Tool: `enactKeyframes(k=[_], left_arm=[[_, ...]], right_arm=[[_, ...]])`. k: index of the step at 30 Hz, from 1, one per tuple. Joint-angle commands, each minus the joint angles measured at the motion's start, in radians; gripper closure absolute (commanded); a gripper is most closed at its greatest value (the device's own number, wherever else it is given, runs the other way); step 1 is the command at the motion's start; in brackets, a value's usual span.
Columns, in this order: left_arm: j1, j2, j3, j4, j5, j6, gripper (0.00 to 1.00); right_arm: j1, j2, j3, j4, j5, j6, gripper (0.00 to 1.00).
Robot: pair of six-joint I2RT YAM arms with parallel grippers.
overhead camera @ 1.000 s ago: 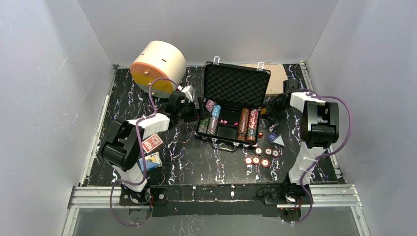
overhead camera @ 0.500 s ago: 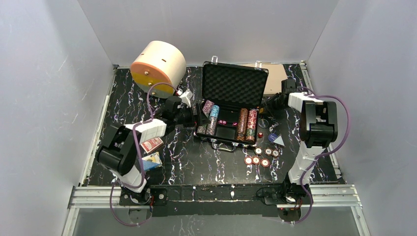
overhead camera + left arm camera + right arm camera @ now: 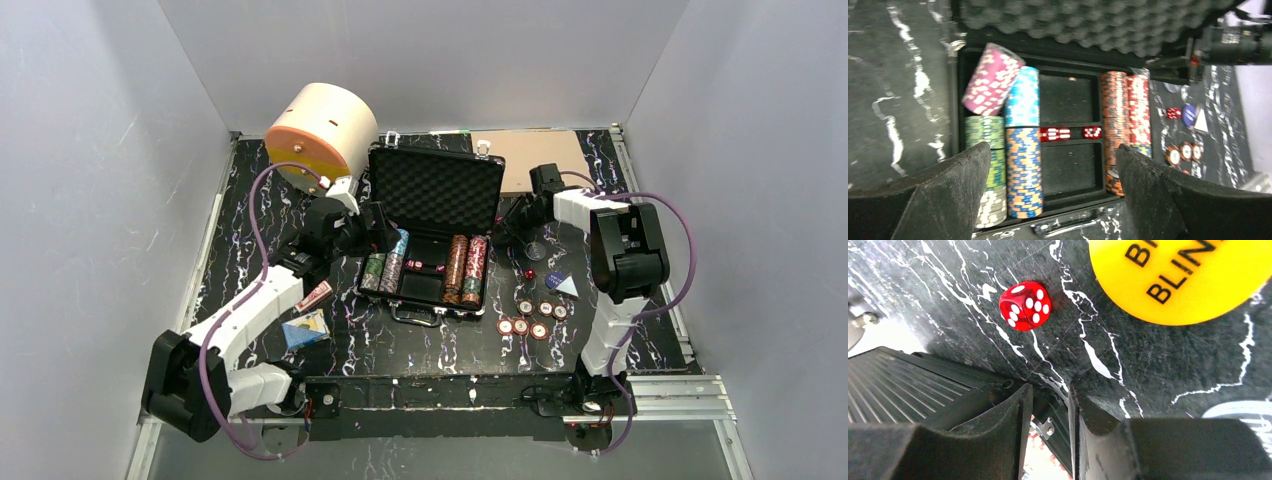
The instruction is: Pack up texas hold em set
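both fingers [image 3: 948,195] of the left tool [image 3: 378,228] stand spread wide at the left wall of the open black briefcase [image 3: 436,195], mid-counter nearer the far edge. foam lid upright; striped chip rows [image 3: 385,270] and red dice [image 3: 1063,133] lie in its tray. right tool [image 3: 512,222], partly open, stands by its right wall. loose chips [image 3: 522,326] lie toward the right edge.
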Motion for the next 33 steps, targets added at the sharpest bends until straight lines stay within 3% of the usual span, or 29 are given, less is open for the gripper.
enactKeyframes(k=[1, 8, 14, 22, 26, 33], left_arm=[[0.000, -0.041, 0.056, -0.168, -0.227, 0.029, 0.07], [0.000, -0.160, 0.133, -0.273, -0.481, 0.041, 0.06], [0.000, -0.265, 0.175, -0.340, -0.682, 0.012, 0.06], [0.000, -0.404, 0.187, -0.421, -0.790, -0.017, 0.06], [0.000, -0.453, 0.186, -0.454, -0.789, -0.011, 0.06], [0.000, -0.499, 0.175, -0.528, -0.801, -0.009, 0.05]], right_arm=[[0.027, -0.079, 0.084, -0.205, 0.164, -0.071, 0.57], [0.043, -0.368, 0.077, -0.308, 0.557, 0.033, 0.39], [0.276, -0.510, 0.087, -0.343, 0.719, 0.133, 0.35], [0.640, -0.182, 0.444, -0.438, 0.795, 0.225, 0.26], [0.706, 0.017, 0.666, -0.491, 0.816, 0.246, 0.23], [0.731, 0.276, 0.909, -0.509, 0.869, 0.220, 0.27]])
